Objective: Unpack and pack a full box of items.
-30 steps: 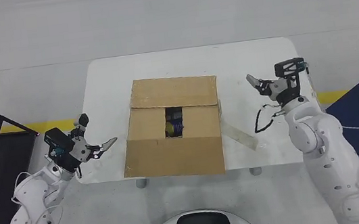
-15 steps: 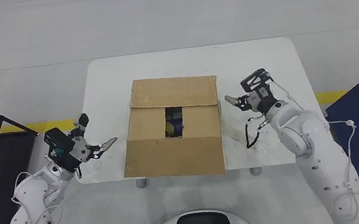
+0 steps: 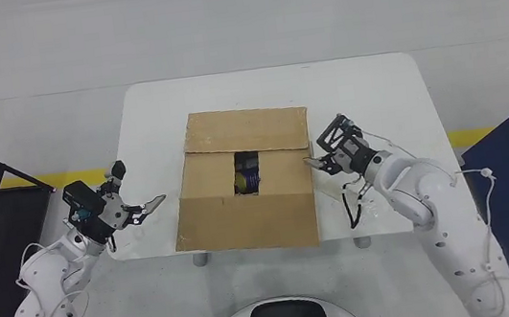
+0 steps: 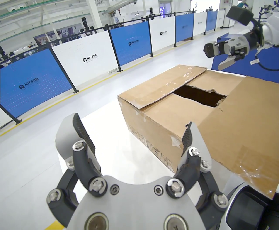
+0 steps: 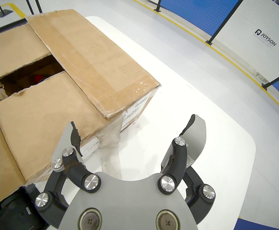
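A brown cardboard box [image 3: 248, 179] stands in the middle of the white table [image 3: 361, 86]. Its top flaps are nearly shut, leaving a torn gap [image 3: 249, 172] where yellow and dark items show. My left gripper [image 3: 139, 185] hangs open off the box's left side, apart from it; in the left wrist view the gripper [image 4: 133, 124] faces the box [image 4: 174, 109] with nothing between its fingers. My right gripper [image 3: 323, 148] is open just at the box's right edge. In the right wrist view the gripper [image 5: 133, 123] is empty, one fingertip over the middle of the box's right edge.
A loose strip of clear tape [image 5: 111, 139] hangs from the box's right side and lies on the table [image 3: 342, 195]. Bare table surface [image 5: 196, 109] stretches to the right of the box. Blue and white barriers [image 4: 87, 56] ring the floor beyond.
My right arm has swung left from the table's right edge to the box's right side. The left arm and the box have not moved.
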{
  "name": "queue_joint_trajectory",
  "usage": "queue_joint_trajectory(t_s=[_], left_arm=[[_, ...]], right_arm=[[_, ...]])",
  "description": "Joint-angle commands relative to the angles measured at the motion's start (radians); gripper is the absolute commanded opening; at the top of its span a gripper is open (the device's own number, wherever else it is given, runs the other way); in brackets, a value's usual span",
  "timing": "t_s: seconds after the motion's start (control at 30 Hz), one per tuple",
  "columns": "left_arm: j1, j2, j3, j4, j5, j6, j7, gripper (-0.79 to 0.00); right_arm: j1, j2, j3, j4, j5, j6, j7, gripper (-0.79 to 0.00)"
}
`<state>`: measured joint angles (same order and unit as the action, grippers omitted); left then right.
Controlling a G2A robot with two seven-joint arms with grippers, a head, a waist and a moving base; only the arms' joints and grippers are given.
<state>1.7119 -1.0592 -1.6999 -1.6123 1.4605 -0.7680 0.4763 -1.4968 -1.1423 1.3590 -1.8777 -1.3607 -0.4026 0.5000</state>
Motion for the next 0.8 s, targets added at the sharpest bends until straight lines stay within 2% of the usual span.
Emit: queue_joint_trajectory(t_s=[0.0, 0.2, 0.37, 0.57, 0.77], left_arm=[[0.0, 0.0, 0.0, 0.0, 0.0, 0.0, 0.0, 0.0], [0.0, 0.0, 0.0, 0.0, 0.0, 0.0, 0.0, 0.0], [0.0, 0.0, 0.0, 0.0, 0.0, 0.0, 0.0, 0.0], [0.0, 0.0, 0.0, 0.0, 0.0, 0.0, 0.0, 0.0], [0.0, 0.0, 0.0, 0.0, 0.0, 0.0, 0.0, 0.0]], right_arm=[[0.021, -0.003, -0.023, 0.015, -0.025, 0.032, 0.012, 0.0], [0.064, -0.014, -0.077, 0.036, -0.094, 0.132, 0.037, 0.0], [0.075, -0.02, -0.094, 0.025, -0.134, 0.214, 0.011, 0.0], [0.081, -0.027, -0.116, 0.018, -0.216, 0.296, -0.151, 0.0], [0.203, -0.044, -0.131, 0.112, -0.169, 0.339, -0.265, 0.0]])
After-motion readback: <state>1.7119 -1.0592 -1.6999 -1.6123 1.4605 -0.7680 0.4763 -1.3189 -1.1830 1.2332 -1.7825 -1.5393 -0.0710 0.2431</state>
